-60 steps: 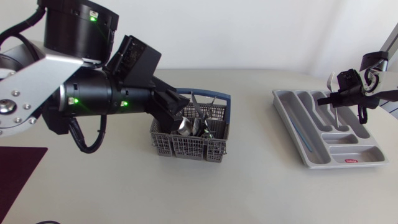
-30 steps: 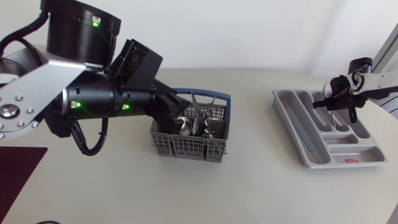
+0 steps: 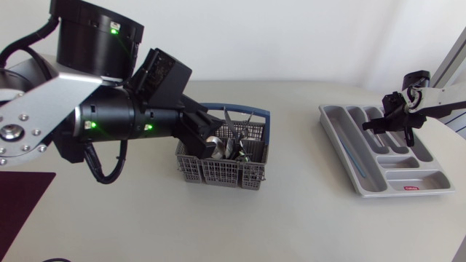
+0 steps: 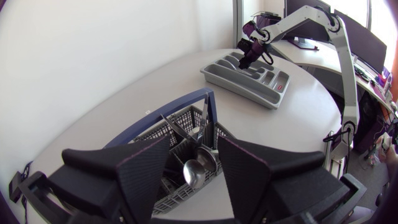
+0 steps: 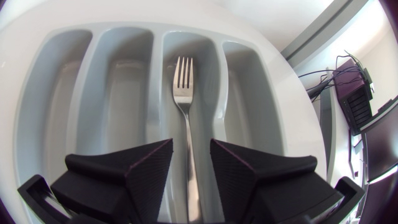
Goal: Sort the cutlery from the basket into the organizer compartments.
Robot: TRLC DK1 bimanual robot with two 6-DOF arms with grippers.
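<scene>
Fork [image 5: 185, 118] lies lengthwise in a long compartment of the grey organizer [image 5: 62, 93]. My right gripper [image 5: 191, 146] hovers above it, fingers apart. My left gripper [image 4: 193, 149], fingers apart, hangs over the cutlery basket [image 4: 186, 99] and a spoon [image 4: 194, 173].

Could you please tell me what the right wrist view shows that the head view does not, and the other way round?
Only the right wrist view: a fork lying lengthwise in one long compartment, its handle under the gap between the open fingers of the right end effector. I cannot make the fork out in the head view.
Only the head view: the basket with cutlery standing in it, and the left end effector over its left side.
Both: the grey organizer and the right end effector above it.
</scene>
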